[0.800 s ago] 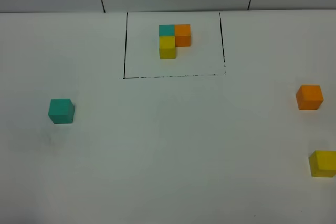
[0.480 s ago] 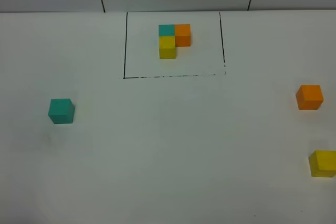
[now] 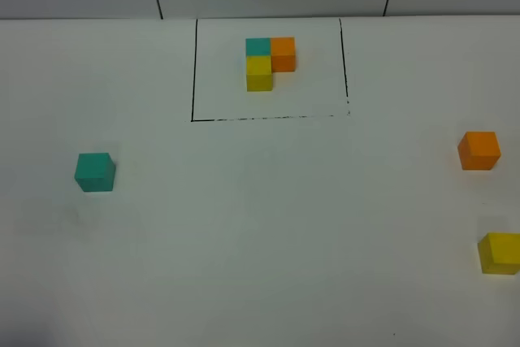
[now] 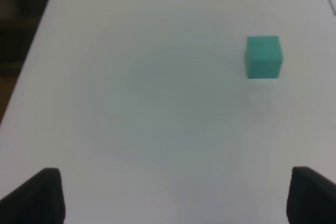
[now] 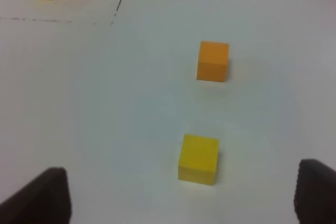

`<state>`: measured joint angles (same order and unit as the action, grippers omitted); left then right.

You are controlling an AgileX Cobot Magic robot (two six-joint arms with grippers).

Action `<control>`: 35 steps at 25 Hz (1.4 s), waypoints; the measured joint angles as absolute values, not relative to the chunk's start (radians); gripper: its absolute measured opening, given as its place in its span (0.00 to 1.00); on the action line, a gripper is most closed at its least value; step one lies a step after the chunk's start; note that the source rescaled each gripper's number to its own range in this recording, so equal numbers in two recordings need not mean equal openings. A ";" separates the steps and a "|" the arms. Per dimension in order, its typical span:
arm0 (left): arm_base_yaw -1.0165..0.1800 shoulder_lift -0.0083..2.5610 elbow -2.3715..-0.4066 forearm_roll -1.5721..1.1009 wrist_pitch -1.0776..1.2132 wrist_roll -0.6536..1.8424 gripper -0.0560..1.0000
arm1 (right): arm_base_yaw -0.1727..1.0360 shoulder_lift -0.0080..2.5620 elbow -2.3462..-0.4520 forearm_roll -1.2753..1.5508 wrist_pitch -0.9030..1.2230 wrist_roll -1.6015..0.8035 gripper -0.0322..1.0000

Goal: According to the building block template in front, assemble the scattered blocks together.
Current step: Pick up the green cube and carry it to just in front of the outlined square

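My left gripper (image 4: pixel 172 196) hangs over the white table (image 3: pixel 260 225), fingers spread wide with nothing between them. The teal cube (image 4: pixel 263 56) sits ahead of it, well apart, alone on the left side. My right gripper (image 5: pixel 177 195) is spread wide too, and empty. The yellow cube (image 5: pixel 198 159) lies near, just ahead, and the orange cube (image 5: pixel 213 61) is farther on, apart from it. At the far middle the template (image 3: pixel 270 61) sits inside its black-lined rectangle (image 3: pixel 193 71), teal and orange side by side, yellow in front of teal.
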<state>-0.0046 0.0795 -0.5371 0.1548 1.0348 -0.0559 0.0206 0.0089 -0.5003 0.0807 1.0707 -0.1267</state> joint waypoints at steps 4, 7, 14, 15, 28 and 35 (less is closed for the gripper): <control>-0.005 0.300 -0.630 0.176 0.991 -0.062 0.95 | 0.021 0.009 -0.500 0.081 1.071 -0.127 0.74; -0.005 0.523 -0.726 0.176 0.979 -0.070 0.95 | 0.021 0.009 -0.500 0.081 1.071 -0.127 0.74; -0.005 1.098 -0.977 0.138 1.063 -0.099 0.95 | 0.021 0.009 -0.500 0.081 1.071 -0.127 0.74; -0.005 1.167 -1.003 0.113 1.064 -0.094 0.95 | 0.021 0.009 -0.500 0.081 1.071 -0.127 0.74; -0.058 1.546 -1.074 -0.047 0.830 -0.027 0.95 | 0.021 0.009 -0.500 0.081 1.071 -0.127 0.74; -0.100 1.696 -1.074 -0.032 0.762 -0.083 0.95 | 0.021 0.009 -0.500 0.081 1.071 -0.127 0.74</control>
